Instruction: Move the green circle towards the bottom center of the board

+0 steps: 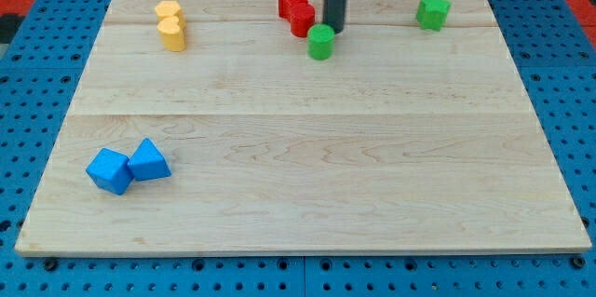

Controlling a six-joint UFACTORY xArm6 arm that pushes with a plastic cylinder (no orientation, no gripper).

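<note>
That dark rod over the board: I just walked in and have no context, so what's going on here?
My tip sits at the view's top, just behind and slightly right of the green circle, with the red blocks close on its left. The circle is near the top centre of the wooden board, not yet near the bottom centre. Yellow blocks, a green star and two blue blocks lie apart.
</note>
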